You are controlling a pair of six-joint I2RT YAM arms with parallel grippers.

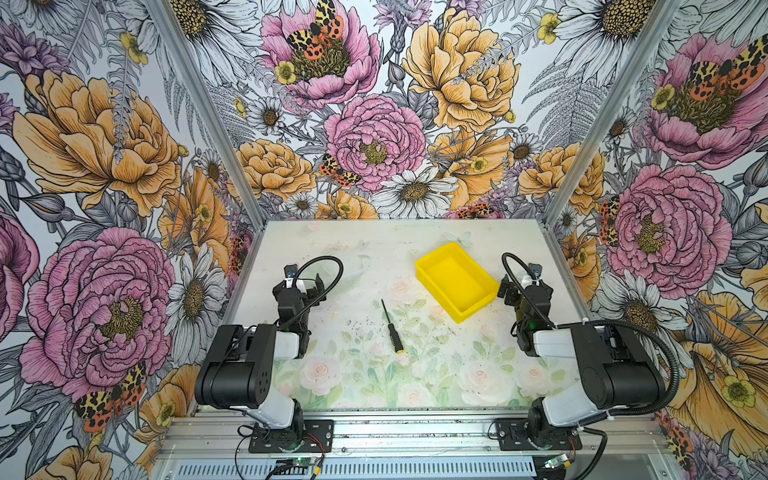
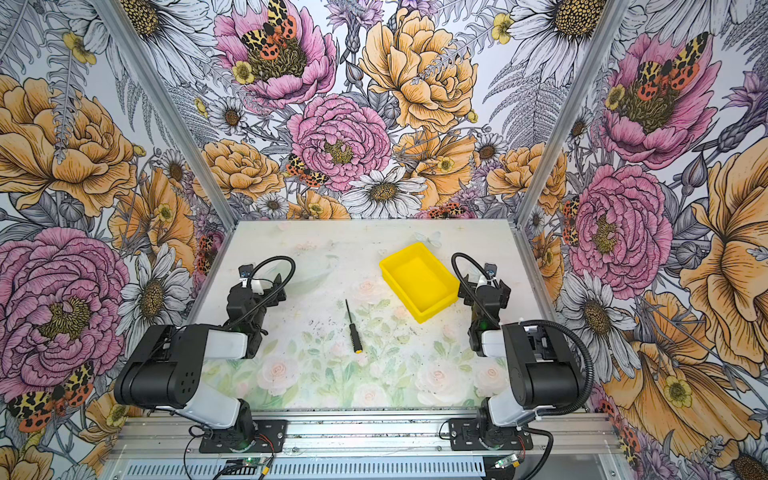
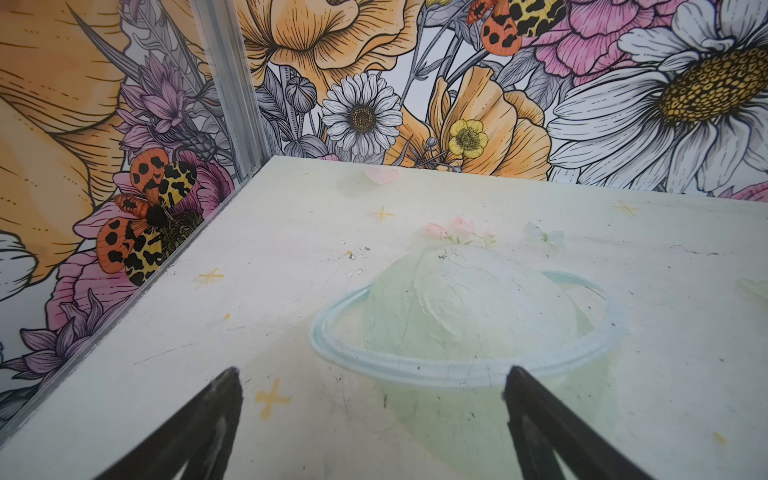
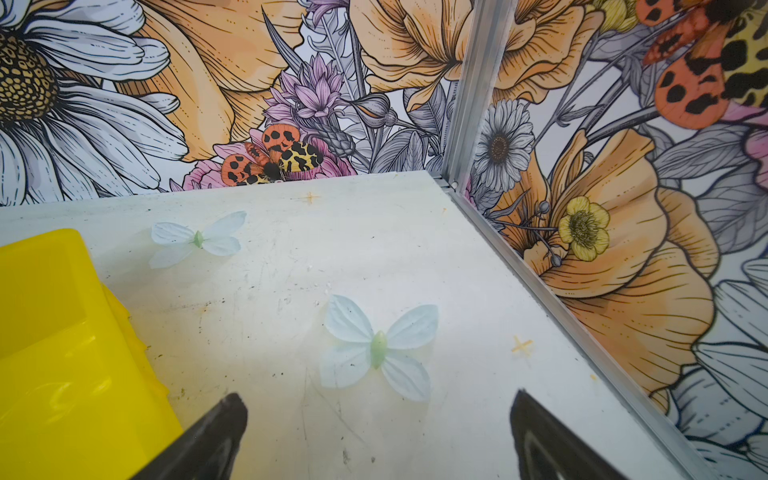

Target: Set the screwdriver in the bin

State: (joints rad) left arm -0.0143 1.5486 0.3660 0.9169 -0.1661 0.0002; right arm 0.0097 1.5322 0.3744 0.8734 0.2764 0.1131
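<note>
The screwdriver (image 1: 392,330) (image 2: 353,328) lies flat near the middle of the table (image 1: 357,249) in both top views. Its thin shaft points far and slightly left, and its yellow cap is at the near end. Nothing touches it. The bin (image 1: 478,308) sits to its far right, apart from it, turned at an angle and empty; part of its wall shows in my right wrist view.

I judge the screwdriver light and stiff, with nothing fragile about it. It is slim and round, though, so it may roll or pivot if I nudge it before closing. The shaft looks too thin and smooth for a sure hold. The black handle is the thickest part and likely carries most of the weight. I would close across its middle, jaws square to its length, coming right down to the table since it lies so low.

My left gripper (image 3: 372,374) is spread wide with only bare table between the fingers, off to the left of the screwdriver and well apart from it. My right gripper (image 4: 377,399) is also spread wide and empty, just beside the bin
</note>
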